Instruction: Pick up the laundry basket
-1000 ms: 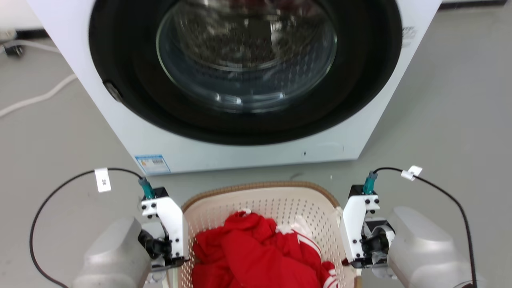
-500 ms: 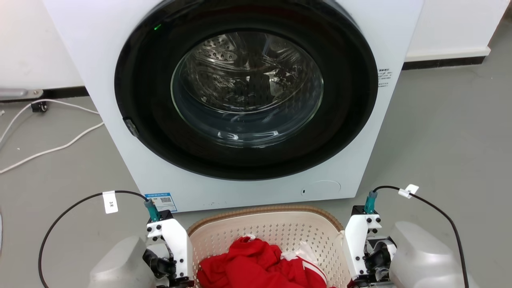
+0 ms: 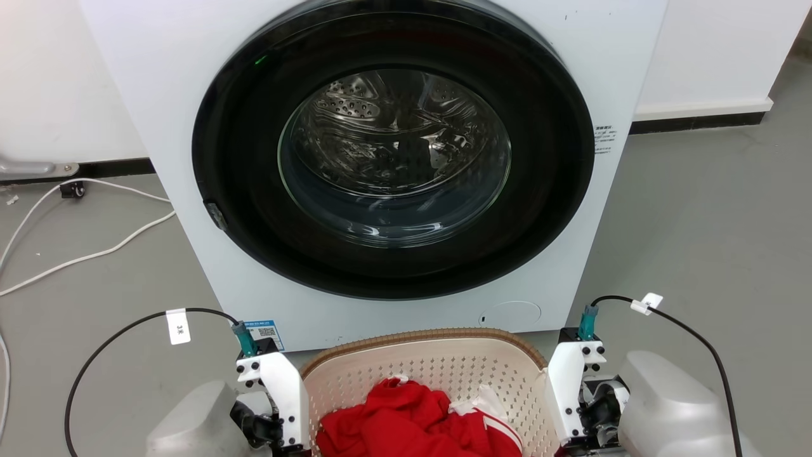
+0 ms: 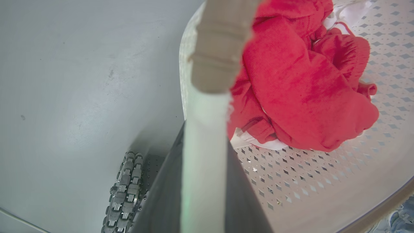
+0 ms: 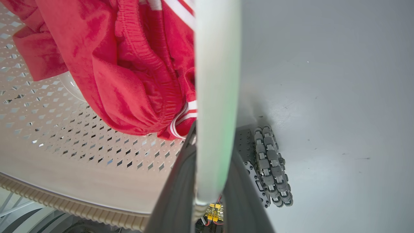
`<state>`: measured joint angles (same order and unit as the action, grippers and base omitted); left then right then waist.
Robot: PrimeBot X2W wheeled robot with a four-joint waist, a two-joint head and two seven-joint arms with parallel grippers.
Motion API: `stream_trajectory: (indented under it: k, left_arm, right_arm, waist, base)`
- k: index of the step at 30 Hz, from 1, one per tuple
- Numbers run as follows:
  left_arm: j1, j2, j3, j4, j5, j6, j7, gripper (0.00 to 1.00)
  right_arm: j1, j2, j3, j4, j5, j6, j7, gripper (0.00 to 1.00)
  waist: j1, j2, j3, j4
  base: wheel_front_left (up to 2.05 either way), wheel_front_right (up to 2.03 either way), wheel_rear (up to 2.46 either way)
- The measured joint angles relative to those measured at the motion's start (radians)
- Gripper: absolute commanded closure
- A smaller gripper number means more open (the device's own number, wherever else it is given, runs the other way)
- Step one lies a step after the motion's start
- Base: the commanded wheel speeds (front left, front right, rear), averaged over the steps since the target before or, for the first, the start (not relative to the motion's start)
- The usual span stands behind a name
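Observation:
The laundry basket, cream-white and perforated with a brown woven rim, sits low in the head view between my two wrists. Red clothes with white stripes lie inside it. In the left wrist view my left gripper is shut on the basket's white side handle, just below the brown rim. In the right wrist view my right gripper is shut on the other white handle. The dark fingers press each handle from both sides. In the head view the fingertips are hidden below the wrists.
A white front-loading washing machine with a closed round glass door stands directly behind the basket. White cables trail over the grey floor at the left. My base's roller wheels show under the basket's sides.
The whole head view has shifted: the camera moved, so more of the washing machine and the wall shows and the basket sits lower. Both grippers stay shut on the handles.

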<state>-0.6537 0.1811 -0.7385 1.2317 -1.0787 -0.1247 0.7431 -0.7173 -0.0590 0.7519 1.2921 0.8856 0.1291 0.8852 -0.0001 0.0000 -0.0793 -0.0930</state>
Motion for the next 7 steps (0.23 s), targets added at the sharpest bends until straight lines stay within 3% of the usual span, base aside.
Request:
stream_trajectory:
  k: [7]
  left_arm:
    - [0.0, -0.001, -0.005, -0.007, -0.01, 0.0, -0.013, 1.0]
  right_arm:
    - [-0.001, -0.001, -0.015, 0.0, -0.025, 0.0, -0.006, 1.0]
  waist:
    - [0.0001, 0.0, 0.005, -0.004]
  base:
    - [0.0, 0.0, 0.0]
